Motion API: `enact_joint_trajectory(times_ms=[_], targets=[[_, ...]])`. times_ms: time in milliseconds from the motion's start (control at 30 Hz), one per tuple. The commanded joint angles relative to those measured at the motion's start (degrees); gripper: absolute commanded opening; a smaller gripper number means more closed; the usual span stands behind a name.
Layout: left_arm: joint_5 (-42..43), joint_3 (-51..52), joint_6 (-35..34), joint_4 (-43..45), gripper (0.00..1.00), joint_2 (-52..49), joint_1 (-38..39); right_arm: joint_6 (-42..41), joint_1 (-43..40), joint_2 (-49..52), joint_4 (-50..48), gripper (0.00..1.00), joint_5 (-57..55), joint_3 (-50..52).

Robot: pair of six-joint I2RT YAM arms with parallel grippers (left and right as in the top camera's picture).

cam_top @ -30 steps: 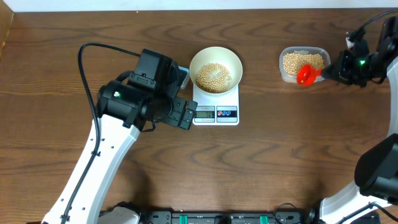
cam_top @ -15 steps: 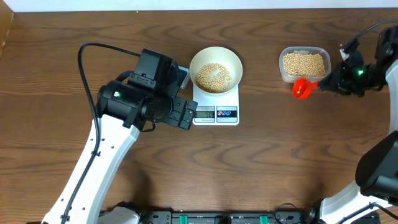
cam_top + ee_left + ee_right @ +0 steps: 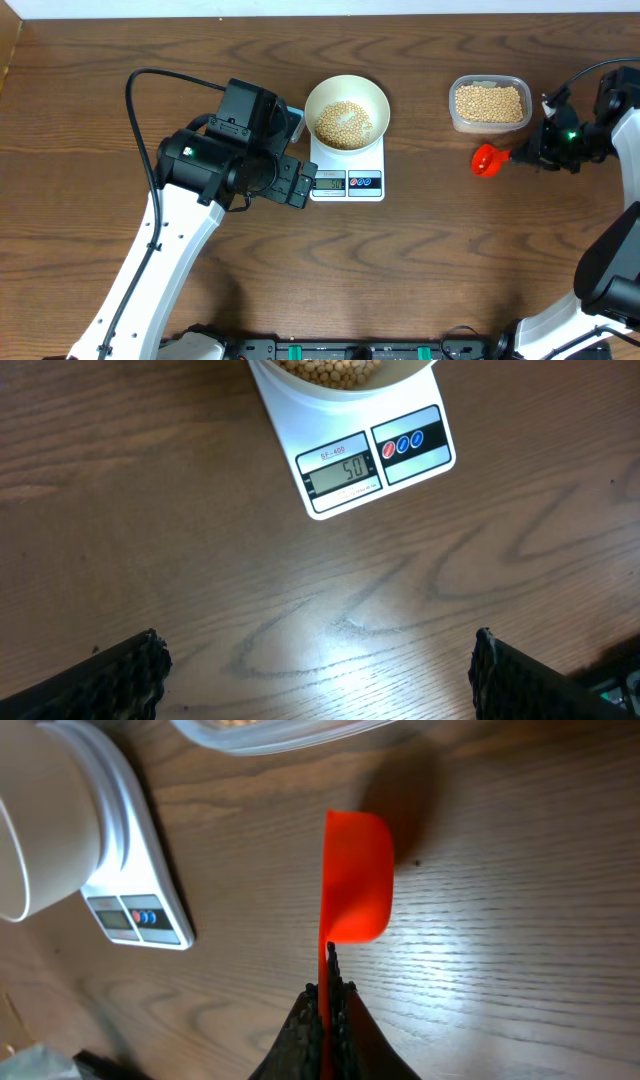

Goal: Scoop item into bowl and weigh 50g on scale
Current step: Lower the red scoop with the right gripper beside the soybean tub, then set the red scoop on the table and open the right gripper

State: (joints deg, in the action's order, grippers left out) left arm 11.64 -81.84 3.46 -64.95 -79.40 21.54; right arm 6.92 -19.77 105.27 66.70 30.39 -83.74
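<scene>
Toward the middle of the table's far edge, the white bowl is seen on the scale, partly filled with beans.

On the scale's display, 50 is shown. Near the far right corner, more beans are held in a clear tub. Just in front of the tub, an orange-red scoop is pinched by its handle in the right gripper, whose fingers are closed tight on it; the scoop is turned on its side, and whether it touches the table cannot be told. The left gripper is spread wide with nothing between its fingers, just left of the scale.
</scene>
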Motion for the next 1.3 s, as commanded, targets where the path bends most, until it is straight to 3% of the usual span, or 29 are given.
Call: enact_joint_trajectory(times_ms=[0, 400, 433, 567, 767, 1267], targets=[[-0.59, 0.52, 0.81, -0.17, 0.98, 0.42, 0.02, 0.17, -0.48, -0.13, -0.33, 0.13, -1.75, 0.24], [-0.59, 0.52, 0.81, -0.17, 0.98, 0.42, 0.02, -0.22, -0.50, -0.13, -1.11, 0.38, -3.52, 1.49], [-0.59, 0.52, 0.81, -0.17, 0.98, 0.42, 0.02, -0.22, -0.50, -0.13, -1.11, 0.49, -3.52, 1.49], [-0.59, 0.52, 0.81, -0.17, 0.98, 0.42, 0.02, -0.24, -0.85, -0.13, -1.09, 0.73, -5.25, 1.49], [-0.59, 0.52, 0.81, -0.17, 0.98, 0.42, 0.02, -1.09, -2.45, -0.13, -1.07, 0.97, -6.86, 1.46], [-0.59, 0.52, 0.81, -0.17, 0.98, 0.42, 0.02, -3.04, -2.05, -0.13, 2.69, 0.99, -25.24, 1.46]])
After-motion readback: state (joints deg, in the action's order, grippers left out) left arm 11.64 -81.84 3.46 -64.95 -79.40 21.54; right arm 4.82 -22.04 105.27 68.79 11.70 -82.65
